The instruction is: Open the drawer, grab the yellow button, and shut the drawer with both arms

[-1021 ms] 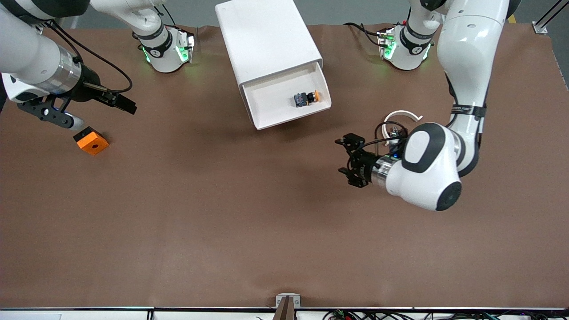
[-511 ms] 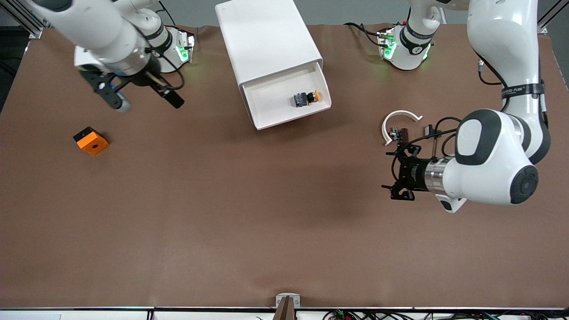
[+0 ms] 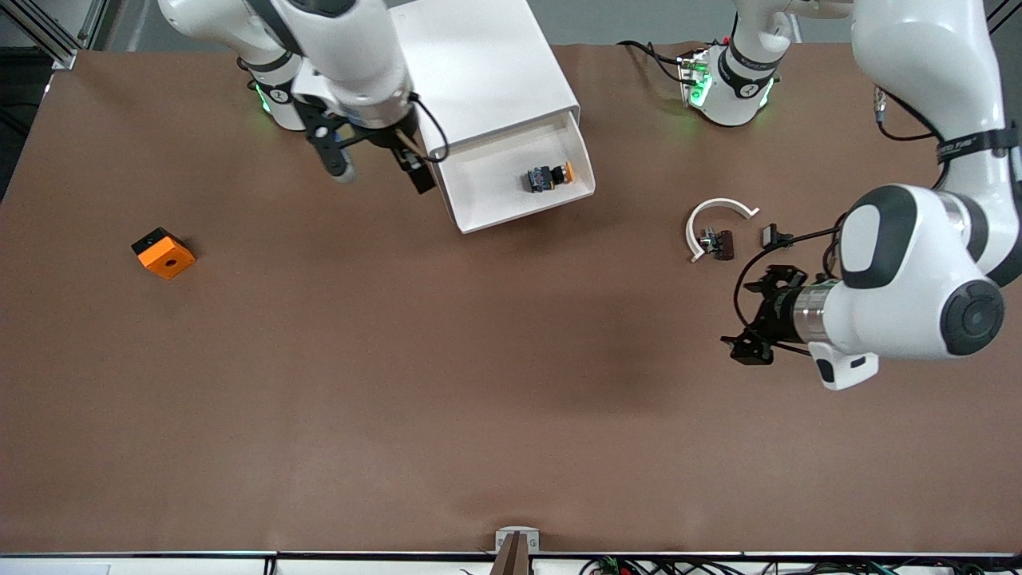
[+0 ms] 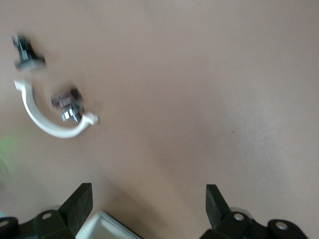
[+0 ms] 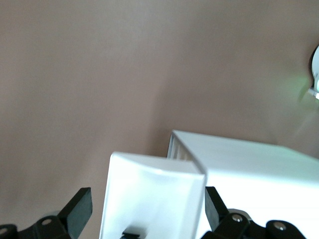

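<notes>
Currently the drawer [image 3: 517,182] is pulled out of the front of the white cabinet [image 3: 479,72]: a shallow, smooth white tray with thin straight walls and square corners. The button [image 3: 548,176] lies on its side on the tray floor, toward the left arm's end, with bare tray floor around it. It has an orange round cap, black body and blue base.

Right claw [image 3: 375,164] hangs over the counter [image 3: 479,399] just beside the drawer's side wall at the right arm's end. Its fingers are spread apart and hold nothing. In the right wrist view the drawer's corner [image 5: 149,199] sits between the two black fingers [image 5: 75,206].

Left claw [image 3: 758,315] is over bare counter toward the left arm's end, well apart from the drawer. Its fingers are also spread apart and hold nothing.

Near it on the counter lie a thin white arc [image 3: 715,216], a small dark part with a metallic bit [image 3: 717,239] inside the arc's curve, and a small black part [image 3: 773,235] just beside. The left wrist view shows the arc [image 4: 50,122] and both parts, blurred.

An orange square block with a hole [image 3: 163,252] sits alone toward the right arm's end.

The counter is matte brown, lightly creased, with wide open room from the drawer front to the front-camera edge.
</notes>
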You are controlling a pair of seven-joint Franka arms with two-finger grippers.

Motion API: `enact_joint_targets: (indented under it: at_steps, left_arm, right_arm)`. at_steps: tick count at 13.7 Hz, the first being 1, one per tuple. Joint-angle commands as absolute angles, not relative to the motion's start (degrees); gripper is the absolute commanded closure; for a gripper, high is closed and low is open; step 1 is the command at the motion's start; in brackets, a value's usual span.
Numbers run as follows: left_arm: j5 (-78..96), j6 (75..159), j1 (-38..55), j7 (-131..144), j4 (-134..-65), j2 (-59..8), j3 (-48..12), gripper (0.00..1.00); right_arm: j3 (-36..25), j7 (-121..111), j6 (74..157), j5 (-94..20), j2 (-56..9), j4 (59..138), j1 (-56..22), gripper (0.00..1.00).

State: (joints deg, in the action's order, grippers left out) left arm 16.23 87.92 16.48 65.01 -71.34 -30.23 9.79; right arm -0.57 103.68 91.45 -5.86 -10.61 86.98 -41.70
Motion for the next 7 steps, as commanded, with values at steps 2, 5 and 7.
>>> enact_joint_targets:
  at_steps: [2, 5, 7]
  left_arm:
    - [10.7, 87.8, 16.8, 49.4, -72.8, -24.4, 10.7, 0.0]
    - [7.7, 86.8, 13.4, 37.4, -73.2, -19.9, 10.5, 0.0]
    - [7.2, 84.6, 12.3, 30.9, -73.2, -17.7, 10.5, 0.0]
  right_arm:
    - [-1.3, 112.7, 90.4, -7.7, -22.7, 74.8, -46.0, 0.0]
    - [-1.2, 118.4, 93.3, -8.3, -26.5, 72.3, -48.7, 0.0]
    - [-1.3, 118.8, 94.0, -9.9, -27.4, 72.3, -50.0, 0.0]
